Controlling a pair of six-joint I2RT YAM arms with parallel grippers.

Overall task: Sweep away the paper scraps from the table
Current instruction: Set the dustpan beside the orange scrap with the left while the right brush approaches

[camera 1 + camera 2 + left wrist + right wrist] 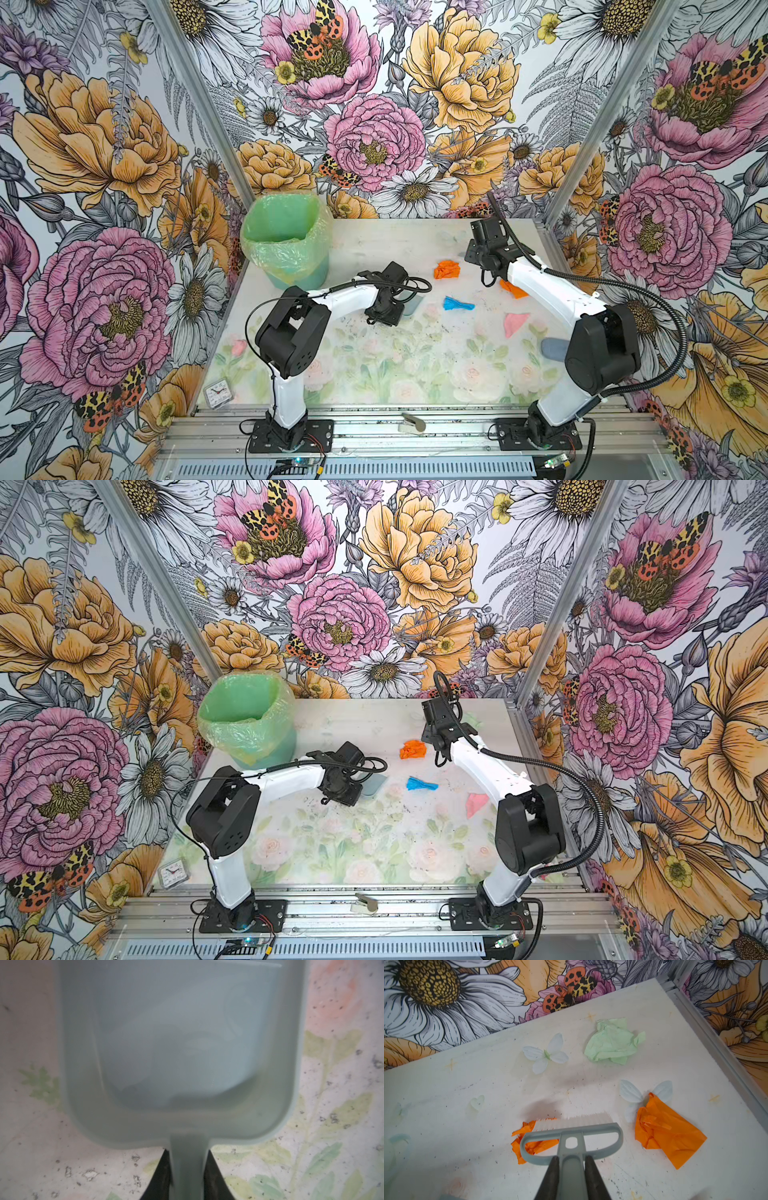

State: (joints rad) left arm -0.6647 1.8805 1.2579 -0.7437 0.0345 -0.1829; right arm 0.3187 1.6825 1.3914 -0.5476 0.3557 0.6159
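Paper scraps lie on the table (395, 374): an orange one (447, 269), a second orange one (513, 288) partly under the right arm, a blue one (457, 304) and a pink one (515, 323). A pale green scrap (612, 1043) lies near the back right corner. My right gripper (572, 1159) is shut on the grey-blue brush (571, 1132). Its white bristles are in the air, clear of a small orange scrap (529, 1142), and a larger orange scrap (666, 1130) lies beside it. My left gripper (188, 1167) is shut on the handle of the grey-blue dustpan (180, 1043), which lies flat and holds no scraps.
A bin with a green bag (286, 245) stands at the back left. A small clock (218, 392) lies at the front left corner. A grey object (555, 349) sits behind the right arm's elbow. Aluminium framing (716, 1047) edges the table. Dark specks dot the tabletop.
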